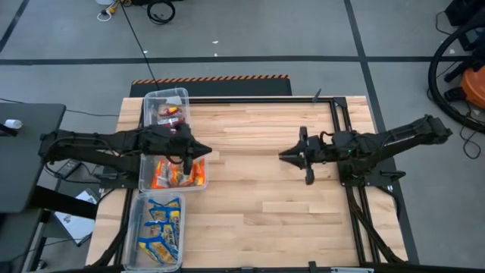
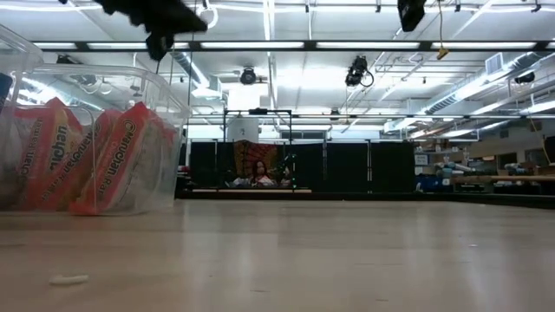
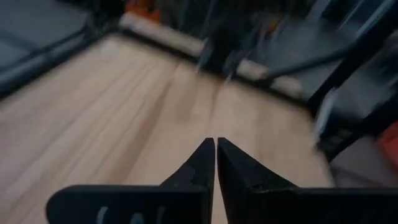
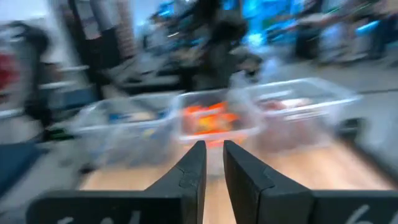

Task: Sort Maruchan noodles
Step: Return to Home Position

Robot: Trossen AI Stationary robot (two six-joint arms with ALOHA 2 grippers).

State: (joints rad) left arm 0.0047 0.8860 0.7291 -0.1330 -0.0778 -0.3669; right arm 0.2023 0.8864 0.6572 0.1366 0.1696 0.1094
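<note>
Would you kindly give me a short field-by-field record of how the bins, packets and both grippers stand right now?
layout: three clear bins in a column at the table edge, on the left arm's side
top bin (high view): red packets
middle bin: orange packets
bottom bin: blue-and-yellow packets
left gripper: shut, empty, raised by the middle bin's corner
right gripper: fingers slightly apart, empty, above bare table, pointing toward the bins
</note>
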